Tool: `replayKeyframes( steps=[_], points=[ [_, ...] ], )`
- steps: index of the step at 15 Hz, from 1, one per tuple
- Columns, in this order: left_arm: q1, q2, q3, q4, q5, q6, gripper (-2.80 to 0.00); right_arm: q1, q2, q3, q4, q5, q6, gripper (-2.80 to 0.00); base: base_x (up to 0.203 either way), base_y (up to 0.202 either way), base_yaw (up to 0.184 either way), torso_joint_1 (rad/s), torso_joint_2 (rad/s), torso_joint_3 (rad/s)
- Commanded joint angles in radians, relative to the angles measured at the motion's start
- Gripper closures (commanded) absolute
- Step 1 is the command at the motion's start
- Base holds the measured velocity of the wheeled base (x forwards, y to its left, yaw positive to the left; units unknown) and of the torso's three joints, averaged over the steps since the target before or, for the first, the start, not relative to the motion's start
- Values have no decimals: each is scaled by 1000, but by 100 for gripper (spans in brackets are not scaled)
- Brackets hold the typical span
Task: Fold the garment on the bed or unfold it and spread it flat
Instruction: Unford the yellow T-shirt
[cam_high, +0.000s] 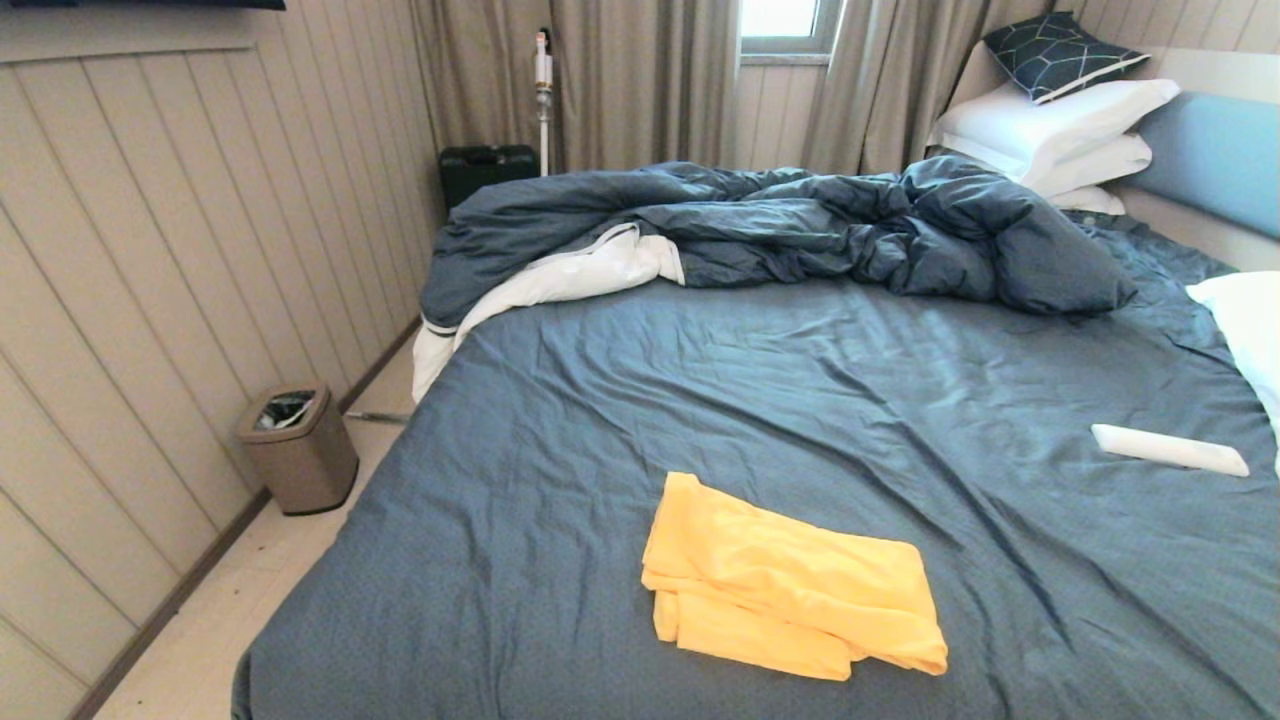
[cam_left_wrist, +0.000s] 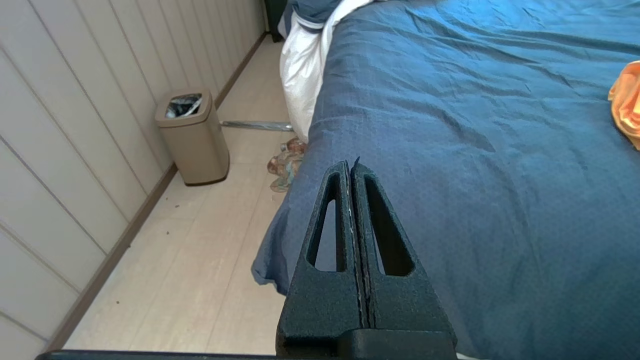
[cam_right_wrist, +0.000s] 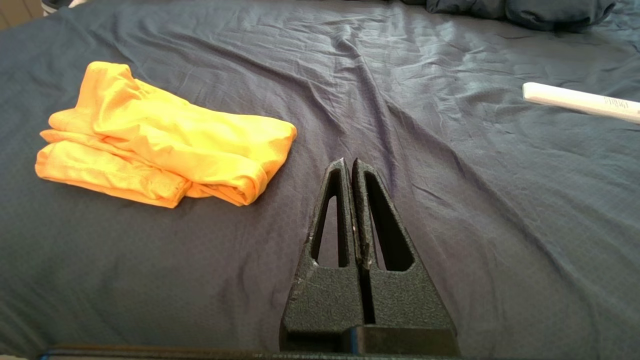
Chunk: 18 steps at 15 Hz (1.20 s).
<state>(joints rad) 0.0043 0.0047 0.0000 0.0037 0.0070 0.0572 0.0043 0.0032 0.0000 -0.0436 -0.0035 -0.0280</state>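
Observation:
The yellow garment (cam_high: 790, 585) lies loosely folded in a thick bundle on the near middle of the bed (cam_high: 620, 420), its print hidden. In the right wrist view the garment (cam_right_wrist: 160, 140) sits apart from my right gripper (cam_right_wrist: 348, 162), which hangs shut and empty above the slate-blue sheet. My left gripper (cam_left_wrist: 350, 165) is shut and empty over the bed's near left corner, with only an edge of the garment (cam_left_wrist: 627, 105) showing in that view. Neither arm shows in the head view.
A rumpled dark-blue duvet (cam_high: 780, 230) lies across the far side of the bed, pillows (cam_high: 1050, 130) at the far right. A white slim remote-like object (cam_high: 1168, 450) rests on the sheet to the right. A beige bin (cam_high: 298, 448) stands on the floor left of the bed.

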Motion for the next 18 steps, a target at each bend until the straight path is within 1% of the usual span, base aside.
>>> replayKeyframes(
  steps=[1,3,5,6,8,11,13,15,18],
  points=[
    [0,0,0,1,-1,1,0,0,1,0,-1,-1,-4,0,0,0,0,0,0,0],
    [0,0,0,1,-1,-2,0,0,14,0,31,-1,-12,0,0,0,0,0,0,0],
    [0,-2,0,-1,1,-16,0,0,76,-7,60,-1,-12,0,0,0,0,0,0,0],
    [0,-1,0,-1,1,-16,0,1,107,-53,68,0,-12,0,0,0,0,0,0,0],
    [0,-2,0,-1,1,-16,0,4,250,-207,87,-2,-10,0,0,0,0,0,0,0],
    [2,-2,0,1,-1,-14,0,5,558,-508,114,-2,-4,0,0,0,0,0,0,0],
    [2,0,0,2,-2,-8,0,9,778,-712,155,0,3,0,0,0,0,0,0,0],
    [2,-2,0,2,-2,-8,0,44,988,-888,205,-1,32,0,0,0,0,0,0,0],
    [2,-2,0,2,-1,-9,0,149,1288,-1166,366,-3,106,0,0,0,0,0,0,0]
  ],
)
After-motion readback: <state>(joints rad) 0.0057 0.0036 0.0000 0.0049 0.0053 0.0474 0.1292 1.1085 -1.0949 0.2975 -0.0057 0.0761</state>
